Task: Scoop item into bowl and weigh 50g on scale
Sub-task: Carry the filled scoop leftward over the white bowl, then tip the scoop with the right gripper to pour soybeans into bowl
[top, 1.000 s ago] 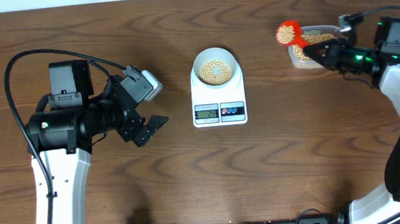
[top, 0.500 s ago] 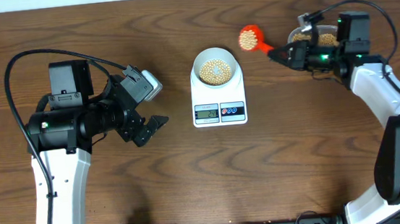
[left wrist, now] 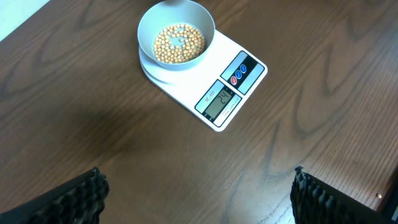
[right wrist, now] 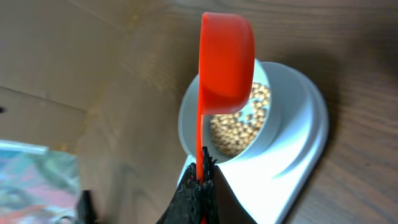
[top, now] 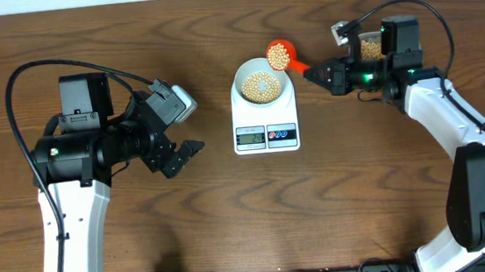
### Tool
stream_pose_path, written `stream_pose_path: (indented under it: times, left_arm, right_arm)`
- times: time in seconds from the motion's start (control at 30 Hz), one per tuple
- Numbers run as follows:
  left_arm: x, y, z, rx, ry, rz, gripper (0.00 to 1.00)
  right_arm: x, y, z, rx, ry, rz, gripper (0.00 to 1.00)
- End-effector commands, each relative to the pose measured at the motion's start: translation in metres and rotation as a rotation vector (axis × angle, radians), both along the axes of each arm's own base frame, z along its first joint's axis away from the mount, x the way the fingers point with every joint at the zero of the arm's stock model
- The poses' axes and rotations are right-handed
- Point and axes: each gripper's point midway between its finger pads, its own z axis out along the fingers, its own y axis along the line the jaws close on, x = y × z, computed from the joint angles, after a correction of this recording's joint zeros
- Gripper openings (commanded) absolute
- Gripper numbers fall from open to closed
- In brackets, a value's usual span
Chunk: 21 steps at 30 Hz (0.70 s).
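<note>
Wood table (top: 232, 216), left gripper (top: 191, 127) parked wide open, left of the scale (top: 266, 136). On it sits the bowl (top: 239, 79) of beans (top: 262, 86). Over its rim the right gripper (top: 316, 72) is clamped on the loaded red scoop (top: 279, 55); clear tub (top: 371, 47) peeks out behind that arm.

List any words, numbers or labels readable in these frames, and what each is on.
Scale display: digits show, too blurred to read.
Small print above the display: too small to read.
Buttons: marks unreadable.
Bowl and scoop: no text visible.
</note>
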Motion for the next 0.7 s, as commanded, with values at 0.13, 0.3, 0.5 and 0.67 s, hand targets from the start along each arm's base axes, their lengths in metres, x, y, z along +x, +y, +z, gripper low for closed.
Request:
stream_pose_path:
  times: [0.13,0.3,0.5,0.67]
  left_arm:
    - [0.002,0.002,0.002,0.002,0.001,0.011,0.96]
    - [0.002,0.002,0.002,0.002,0.002,0.011,0.96]
    - [0.002,0.002,0.002,0.002,0.002,0.011,0.96]
    - [0.002,0.002,0.002,0.002,0.001,0.011,0.96]
  right_arm:
    - [0.002,0.009,-0.015,-0.115,-0.111,0.040,0.01]
    - [-0.003,0.017,-0.016,-0.139,-0.157,0.084,0.01]
    - [-0.003,0.018,-0.016,-0.162,-0.216,0.119,0.01]
    - [-0.002,0.018,-0.017,-0.194,-0.267,0.138,0.01]
